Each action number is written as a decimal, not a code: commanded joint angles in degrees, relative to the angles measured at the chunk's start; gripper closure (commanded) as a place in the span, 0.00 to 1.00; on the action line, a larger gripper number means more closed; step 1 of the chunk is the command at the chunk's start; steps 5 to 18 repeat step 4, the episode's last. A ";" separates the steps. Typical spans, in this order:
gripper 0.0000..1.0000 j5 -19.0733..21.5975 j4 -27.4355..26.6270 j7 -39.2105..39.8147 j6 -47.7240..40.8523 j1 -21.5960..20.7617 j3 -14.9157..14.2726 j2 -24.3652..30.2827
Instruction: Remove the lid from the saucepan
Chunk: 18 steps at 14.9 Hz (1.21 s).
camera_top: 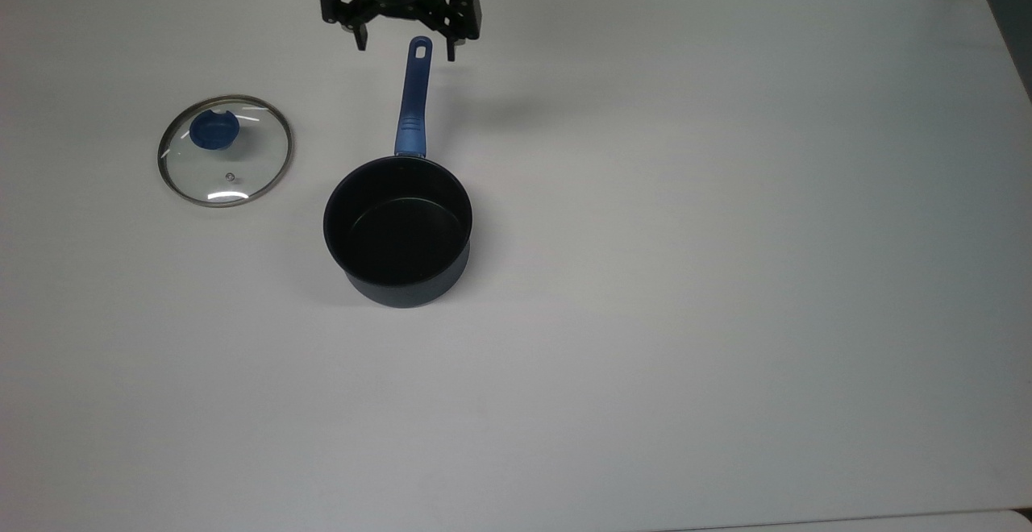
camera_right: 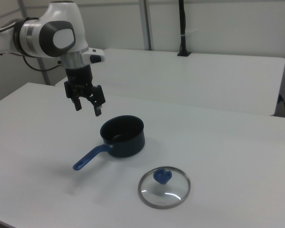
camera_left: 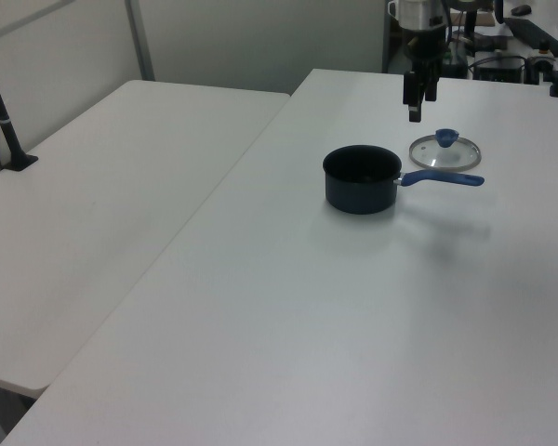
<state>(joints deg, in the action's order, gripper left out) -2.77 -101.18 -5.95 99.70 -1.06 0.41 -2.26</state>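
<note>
A: Glass and a thin metal rim, that's the lid (camera_top: 224, 151), lying flat on the white table (camera_top: 685, 274) with its blue knob (camera_top: 214, 130) up. In the top view it sits at about ten o'clock from the saucepan (camera_top: 397, 230), well apart from it, touching nothing.

B: And the saucepan itself?

A: Uncovered, upright, dark inside with nothing in it. In the top view its long blue handle (camera_top: 414, 101) runs straight toward twelve o'clock, slot at the far end. In the right view the handle (camera_right: 91, 157) points toward about eight o'clock from the pot (camera_right: 123, 136), and the lid (camera_right: 164, 187) lies near its five o'clock.

B: Where is the gripper?

A: The gripper (camera_top: 405, 40) hangs in the air above the table, and in the top view it is over the slotted end of the handle, at twelve o'clock from the pot. The right view puts the gripper (camera_right: 88, 107) clearly above the table, at about ten o'clock from the pot. In the left view the gripper (camera_left: 417, 100) is up at one o'clock from the saucepan (camera_left: 361, 177), with the lid (camera_left: 445, 152) just beyond the handle.

B: Jaws?

A: Spread wide, fingers (camera_right: 99, 109) pointing down, gripping nothing.
</note>
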 commanded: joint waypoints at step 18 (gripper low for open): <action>0.00 -0.40 -0.15 -1.16 -1.00 0.62 -0.93 0.68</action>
